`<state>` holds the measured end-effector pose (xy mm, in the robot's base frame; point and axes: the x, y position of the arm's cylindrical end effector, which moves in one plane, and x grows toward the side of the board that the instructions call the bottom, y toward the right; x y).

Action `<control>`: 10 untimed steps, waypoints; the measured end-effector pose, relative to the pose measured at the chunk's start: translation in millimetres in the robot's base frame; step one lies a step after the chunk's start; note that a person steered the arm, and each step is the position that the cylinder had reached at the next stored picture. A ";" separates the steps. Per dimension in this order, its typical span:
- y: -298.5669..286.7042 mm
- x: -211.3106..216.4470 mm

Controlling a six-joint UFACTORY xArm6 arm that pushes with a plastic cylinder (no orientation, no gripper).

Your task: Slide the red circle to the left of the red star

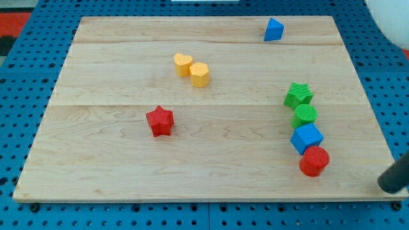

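Observation:
The red circle (314,161) sits near the board's bottom right, touching the blue cube (306,138) above it. The red star (160,121) lies left of the board's middle, far to the left of the red circle. My tip (387,186) is at the view's right edge, just inside the board's bottom right corner, to the right of and slightly below the red circle, with a clear gap between them.
A green circle (305,115) and a green star (298,95) continue the column above the blue cube. A yellow heart (183,64) and a yellow hexagon (200,74) touch at upper centre. A blue triangle (273,29) sits at the top edge. The wooden board (96,160) lies on blue pegboard.

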<state>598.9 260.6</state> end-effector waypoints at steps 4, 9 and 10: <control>-149.8 -13.7; -349.3 -21.8; -378.0 -51.8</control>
<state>547.1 -117.5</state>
